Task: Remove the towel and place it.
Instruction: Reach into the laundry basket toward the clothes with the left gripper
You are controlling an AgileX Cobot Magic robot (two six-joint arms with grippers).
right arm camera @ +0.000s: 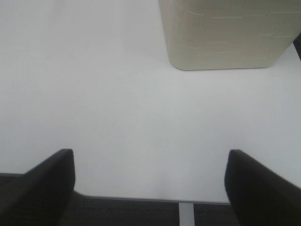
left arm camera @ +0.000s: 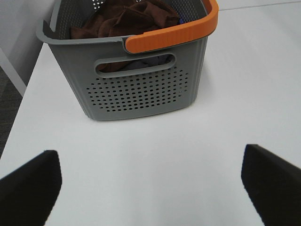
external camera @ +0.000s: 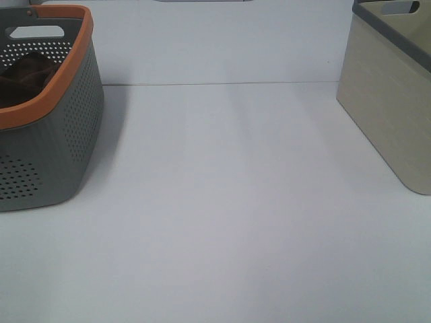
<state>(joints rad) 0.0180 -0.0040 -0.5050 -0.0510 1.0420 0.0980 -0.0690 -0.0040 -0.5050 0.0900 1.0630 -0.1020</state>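
Exterior high view first: neither arm is in shot, so I'd say the job hasn't really started. The towel (external camera: 23, 75) is a dark reddish-brown heap sitting inside the grey basket (external camera: 64, 134) with the orange rim on the left. A beige bin (external camera: 390, 114) stands well apart on the right, and the white table (external camera: 222, 222) is between them.

Left wrist view: the left gripper (left arm camera: 150, 162) hangs over the table just short of the basket (left arm camera: 141, 89), jaws spread wide and holding nothing. The towel (left arm camera: 131, 19) is bunched near the top of the basket. My guess for the next move is to reach over the rim, come down on that heap and pinch a fold.

Right wrist view: the right gripper (right arm camera: 150, 162) is also spread wide and empty, near the table edge and facing the beige bin (right arm camera: 225, 33).
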